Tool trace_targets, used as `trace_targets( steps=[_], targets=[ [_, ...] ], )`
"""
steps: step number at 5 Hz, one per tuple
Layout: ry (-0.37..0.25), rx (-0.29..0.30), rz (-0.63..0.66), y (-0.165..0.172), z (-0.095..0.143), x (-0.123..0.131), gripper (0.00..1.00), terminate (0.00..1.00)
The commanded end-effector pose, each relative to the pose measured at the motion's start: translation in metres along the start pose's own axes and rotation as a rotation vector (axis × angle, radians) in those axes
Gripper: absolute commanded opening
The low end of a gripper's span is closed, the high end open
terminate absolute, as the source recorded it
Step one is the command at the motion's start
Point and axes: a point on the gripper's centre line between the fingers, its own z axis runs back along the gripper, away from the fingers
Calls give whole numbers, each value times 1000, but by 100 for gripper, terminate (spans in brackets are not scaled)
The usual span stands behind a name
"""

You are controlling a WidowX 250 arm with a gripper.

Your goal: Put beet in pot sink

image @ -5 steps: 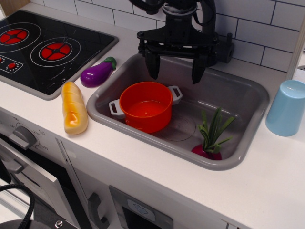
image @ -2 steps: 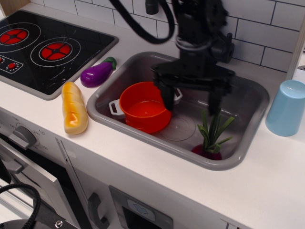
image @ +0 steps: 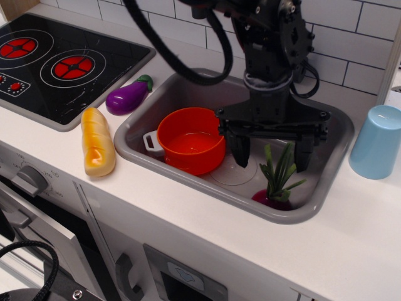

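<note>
While the gripper (image: 271, 153) is hanging with its two fingers spread wide, nothing is being held between them. The beet (image: 276, 195) is sitting in the near right corner of the sink (image: 326, 135), its green leaves standing upright and rising into the gap between the fingers. The pot (image: 191, 139) is standing empty in the left half of the same sink, apart from the beet.

Judged from this position, the step in hand is the grasp. It is calling for a straight descent so that the fingers are straddling the leaf bundle or the root below it, closing only once they are low enough to catch firm material. The root is lying close to the sink's front wall, so the near side is offering little clearance, and a loose hold on leaf tips alone is risking a slip.

Compared with the earlier frames, the gripper is now standing farther right and lower: it was above the back rim, then over the pot's right edge. Beet and pot are lying unchanged.
</note>
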Motion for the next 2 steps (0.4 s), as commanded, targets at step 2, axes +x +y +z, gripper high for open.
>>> trace_targets(
  steps=[2],
  targets=[
    [-35,10,10,-14,-17,9,100,0]
  ],
)
